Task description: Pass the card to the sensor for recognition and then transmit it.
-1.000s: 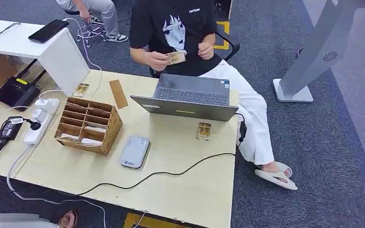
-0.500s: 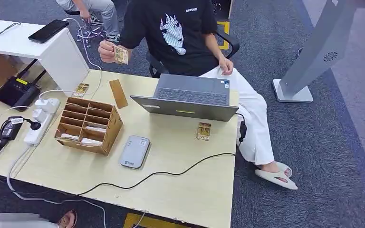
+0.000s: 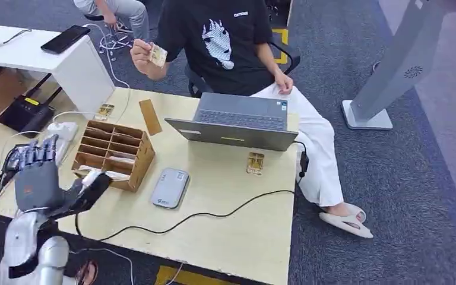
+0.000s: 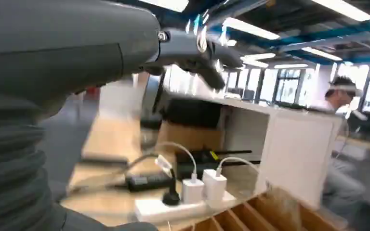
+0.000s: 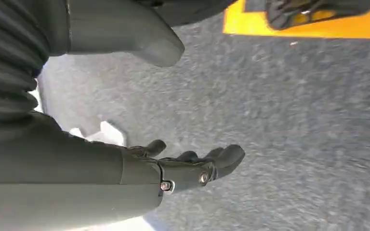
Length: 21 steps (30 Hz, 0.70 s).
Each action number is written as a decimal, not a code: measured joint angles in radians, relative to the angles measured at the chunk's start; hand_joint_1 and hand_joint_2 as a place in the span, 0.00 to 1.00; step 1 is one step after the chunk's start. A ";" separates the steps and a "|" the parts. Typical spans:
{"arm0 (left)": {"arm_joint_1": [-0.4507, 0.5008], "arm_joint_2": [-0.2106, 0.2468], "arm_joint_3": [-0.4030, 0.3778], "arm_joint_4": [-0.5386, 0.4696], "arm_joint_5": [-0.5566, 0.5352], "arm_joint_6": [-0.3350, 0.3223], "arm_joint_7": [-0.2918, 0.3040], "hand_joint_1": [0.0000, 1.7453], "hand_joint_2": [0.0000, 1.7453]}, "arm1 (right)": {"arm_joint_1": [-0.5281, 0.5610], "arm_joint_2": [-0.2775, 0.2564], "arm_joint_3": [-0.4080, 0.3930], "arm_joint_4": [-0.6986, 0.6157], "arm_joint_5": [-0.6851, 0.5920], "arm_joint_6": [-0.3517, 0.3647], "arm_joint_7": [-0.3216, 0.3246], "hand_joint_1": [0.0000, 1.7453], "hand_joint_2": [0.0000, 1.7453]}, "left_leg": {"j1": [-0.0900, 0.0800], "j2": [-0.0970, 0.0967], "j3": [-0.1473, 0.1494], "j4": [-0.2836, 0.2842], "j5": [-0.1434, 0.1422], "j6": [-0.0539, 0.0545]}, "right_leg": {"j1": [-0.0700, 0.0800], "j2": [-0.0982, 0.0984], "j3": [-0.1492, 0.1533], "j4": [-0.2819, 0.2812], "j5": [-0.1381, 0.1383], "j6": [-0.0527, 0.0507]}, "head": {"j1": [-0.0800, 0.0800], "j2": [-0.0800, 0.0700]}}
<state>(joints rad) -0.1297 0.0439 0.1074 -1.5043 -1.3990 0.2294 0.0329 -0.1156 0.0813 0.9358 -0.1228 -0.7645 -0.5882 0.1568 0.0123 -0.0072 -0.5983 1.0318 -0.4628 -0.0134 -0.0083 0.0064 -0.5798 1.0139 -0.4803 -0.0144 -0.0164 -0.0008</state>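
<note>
At the left edge of the table [image 3: 237,237], a white power strip [image 3: 59,132] with plugged adapters and a black power brick [image 3: 13,159] lie beside trailing cables, evidently feeding the equipment on the table. The left hand [image 3: 38,178] is raised over that corner, palm away from the camera, fingers [image 3: 35,151] extended and apart with the thumb splayed toward the organiser; it holds nothing, and its posture reads as readiness to receive or reach. Just beside it stands the wooden slotted organiser [image 3: 111,154], several slots holding flat pale items, probably cards stored for sorting. A loose card [image 3: 103,111] and a brown wooden strip [image 3: 149,116] lie behind it. The grey card reader [image 3: 169,188] lies flat in the open middle of the table, accessible from the robot's side. Farther back, a seated person's hand [image 3: 142,56] holds up a card [image 3: 157,55], well apart from the robot's hand; this appears to be the card on offer. The open laptop [image 3: 237,122] faces that person. Another card [image 3: 254,163] lies in front of the laptop. The right hand [image 5: 192,168] hangs over carpet, fingers loosely spread, holding nothing. The scan step is judged not yet begun.
</note>
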 joint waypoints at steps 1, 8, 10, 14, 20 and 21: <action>-0.022 0.024 -0.031 0.040 -0.073 0.023 -0.016 0.00 1.00 | 0.001 -0.002 0.005 0.000 0.000 0.000 0.000 0.00 1.00 | 0.000 0.005 -0.001 0.001 0.000 0.000 | 0.000 0.005 -0.003 0.000 0.002 -0.001 | 0.002 0.000; -0.072 0.116 -0.148 0.139 0.106 0.045 -0.034 0.00 1.00 | 0.013 -0.011 0.024 0.000 -0.003 0.001 -0.001 0.00 1.00 | -0.001 0.009 -0.001 0.001 -0.002 0.003 | -0.001 0.009 -0.005 -0.002 0.000 0.002 | 0.001 0.000; -0.077 0.128 -0.166 0.146 0.115 0.046 -0.030 0.00 1.00 | 0.013 -0.013 0.026 0.000 -0.008 0.001 -0.002 0.00 1.00 | -0.001 0.008 -0.002 0.001 -0.002 0.004 | -0.001 0.009 -0.004 -0.002 0.000 0.003 | 0.002 0.000; -0.084 0.144 -0.183 0.152 0.120 0.049 -0.026 0.00 1.00 | 0.013 -0.015 0.031 0.000 -0.009 0.001 -0.003 0.00 1.00 | -0.001 0.008 -0.002 0.001 -0.002 0.004 | -0.001 0.009 -0.004 -0.002 0.000 0.003 | 0.002 0.000; -0.084 0.155 -0.195 0.154 0.121 0.049 -0.025 0.00 1.00 | 0.013 -0.016 0.031 0.000 -0.009 0.001 -0.003 0.00 1.00 | -0.001 0.008 -0.002 0.001 -0.002 0.004 | -0.001 0.009 -0.004 -0.002 0.000 0.003 | 0.002 0.000; -0.084 0.156 -0.196 0.154 0.121 0.049 -0.025 0.00 1.00 | 0.013 -0.016 0.031 0.000 -0.009 0.001 -0.003 0.00 1.00 | -0.001 0.008 -0.002 0.001 -0.002 0.004 | -0.001 0.009 -0.004 -0.002 0.000 0.003 | 0.002 0.000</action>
<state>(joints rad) -0.2141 0.1995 -0.0889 -1.3504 -1.2776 0.2781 0.0076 -0.1026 0.0649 0.9670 -0.1225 -0.7736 -0.5875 0.1541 0.0114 0.0012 -0.6004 1.0332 -0.4652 -0.0095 -0.0092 0.0152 -0.5842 1.0121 -0.4807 -0.0117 -0.0149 -0.0008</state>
